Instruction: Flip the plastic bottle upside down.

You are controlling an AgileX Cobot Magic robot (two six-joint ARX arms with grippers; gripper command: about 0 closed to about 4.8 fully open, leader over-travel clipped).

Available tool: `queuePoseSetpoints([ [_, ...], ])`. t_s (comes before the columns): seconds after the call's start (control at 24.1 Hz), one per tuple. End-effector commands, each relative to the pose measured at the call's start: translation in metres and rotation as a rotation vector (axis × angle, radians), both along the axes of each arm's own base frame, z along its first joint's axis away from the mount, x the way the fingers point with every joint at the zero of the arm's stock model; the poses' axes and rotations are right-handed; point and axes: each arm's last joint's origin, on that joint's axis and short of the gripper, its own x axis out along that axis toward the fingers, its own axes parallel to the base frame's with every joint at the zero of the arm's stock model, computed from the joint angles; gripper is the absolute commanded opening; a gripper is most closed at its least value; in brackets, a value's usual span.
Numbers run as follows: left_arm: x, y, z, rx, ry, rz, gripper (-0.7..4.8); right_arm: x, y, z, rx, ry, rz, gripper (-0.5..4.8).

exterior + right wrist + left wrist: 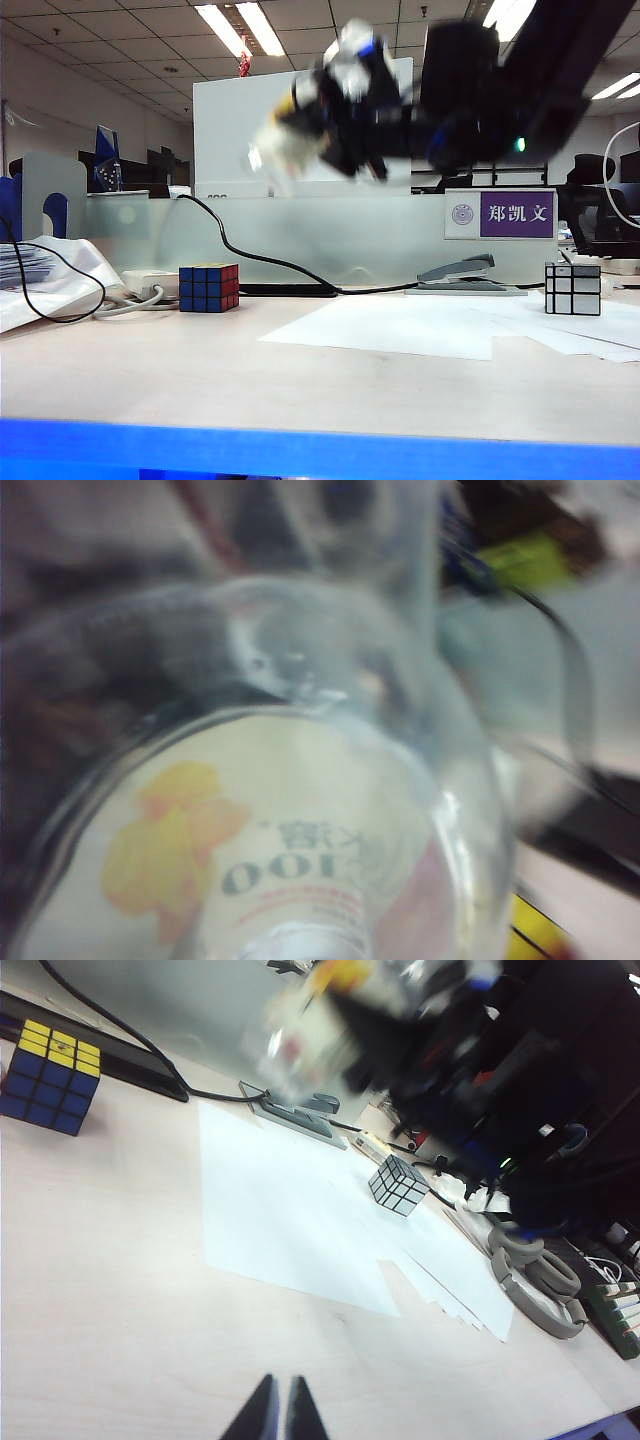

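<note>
Right gripper [330, 125] hangs blurred in the upper middle of the exterior view, well above the table [200, 370], closed around the bottle [285, 140], which tilts toward the left of that frame. Up close, the bottle [270, 830] fills the right wrist view, its yellow-printed label showing through the clear plastic. Left gripper [279, 1412] sits at the bottom edge of its own view, jaws pressed together and holding nothing, above bare tabletop near the paper [290, 1210].
</note>
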Motion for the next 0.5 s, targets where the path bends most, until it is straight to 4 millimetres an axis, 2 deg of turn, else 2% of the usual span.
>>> queuePoseSetpoints([
  [0.04,0.000,0.000,0.003,0.004,-0.030,0.005,0.27,-0.013,0.002,0.041,0.153,-0.036,0.132,-0.07],
  [0.29,0.000,0.000,0.006,-0.001,-0.056,0.010,0.27,-0.048,0.000,0.100,0.284,-0.133,0.299,-0.07],
  [0.5,-0.002,0.000,0.017,-0.054,-0.149,-0.011,0.27,-0.076,-0.001,0.136,0.417,0.013,0.439,-0.07],
])
